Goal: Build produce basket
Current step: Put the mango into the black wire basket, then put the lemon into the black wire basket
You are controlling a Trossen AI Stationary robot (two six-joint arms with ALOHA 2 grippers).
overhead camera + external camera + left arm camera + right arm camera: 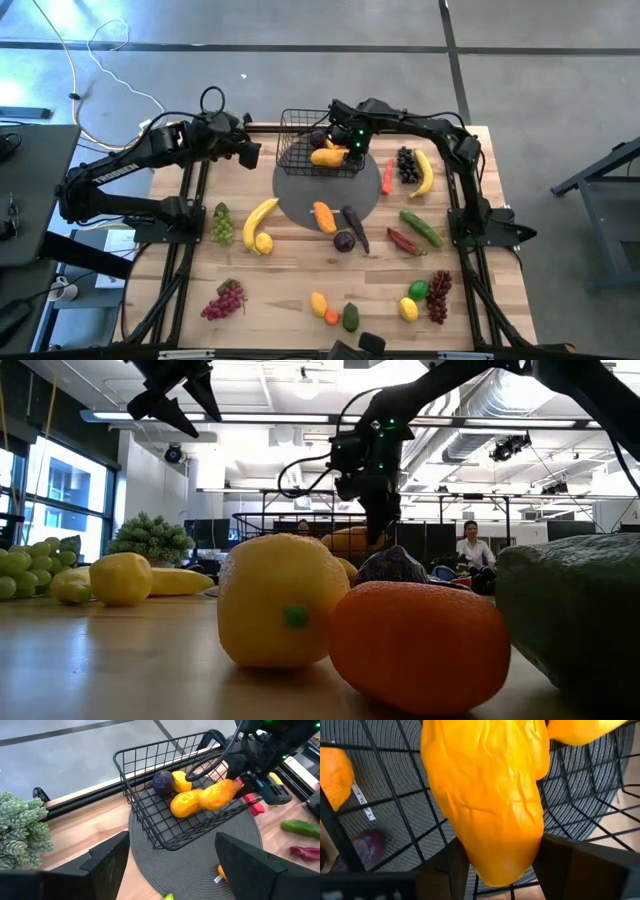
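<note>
The black wire basket (318, 140) stands on the far part of a dark grey round mat (328, 190). In it lie a purple fruit (162, 781), a lemon (181, 781) and a long yellow-orange wrinkled fruit (202, 799). My right gripper (352, 150) reaches into the basket from above and is opening around this fruit; it also shows in the right wrist view (502, 870). My left gripper (250, 152) hovers open and empty to the left of the basket, high above the table. My right gripper has the yellow-orange fruit between its two fingers (451, 865) at the fruit's end toward the table's right (231, 787). The fingers point almost straight down. The fruit lies inside the basket over its mesh floor; whether it rests there, I cannot tell.
Loose produce lies around the mat: banana with lemon (260, 225), green grapes (222, 222), red grapes (224, 300), an orange fruit (324, 216), eggplant (354, 226), chili (387, 177), dark grapes (406, 163), banana (425, 172), cucumber (421, 227). A leafy bunch (20, 830) stands far left.
</note>
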